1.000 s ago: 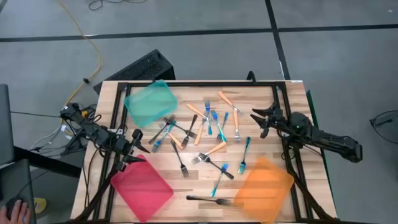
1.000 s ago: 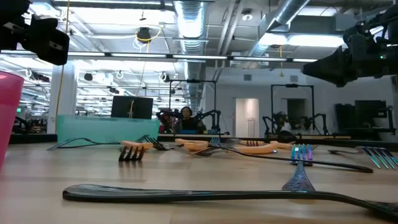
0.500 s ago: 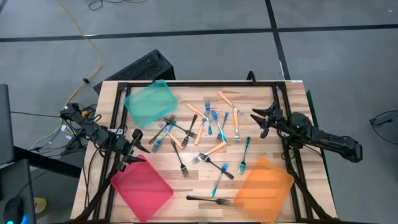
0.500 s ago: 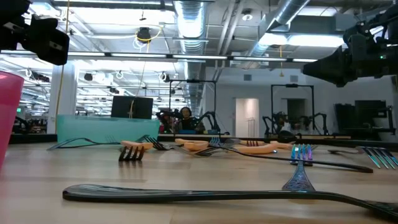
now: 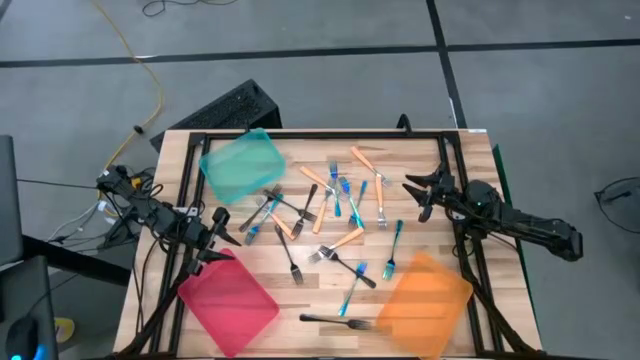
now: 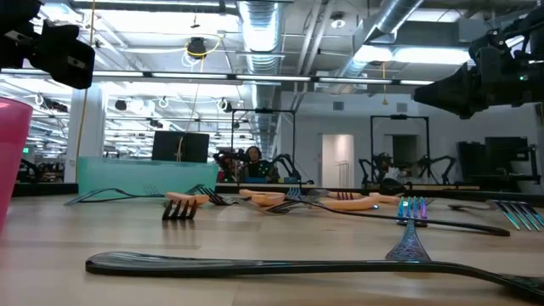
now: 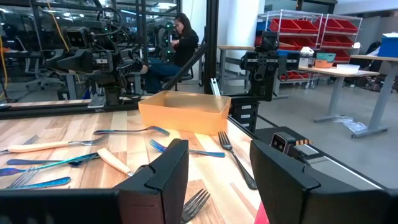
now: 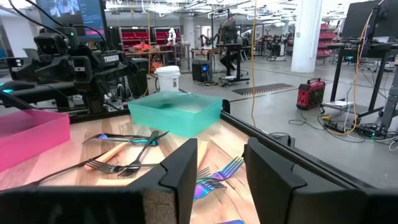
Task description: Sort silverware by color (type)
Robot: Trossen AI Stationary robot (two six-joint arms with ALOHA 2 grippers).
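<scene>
The forks [image 5: 335,215] lay scattered mid-table, unmoved since the earlier frame. The teal tray [image 5: 241,165], red tray [image 5: 228,302] and orange tray [image 5: 426,302] held none. Left gripper [image 5: 218,238] and right gripper [image 5: 420,195] stayed apart, empty.

a wooden table [image 5: 310,300] carries three trays and loose forks [image 5: 330,215]. the teal tray [image 5: 242,165] lies at the far left corner, the red tray [image 5: 228,300] at the near left, the orange tray [image 5: 425,305] at the near right. the forks lie scattered between the trays; one black fork [image 5: 335,321] lies just beside the orange tray.
</scene>
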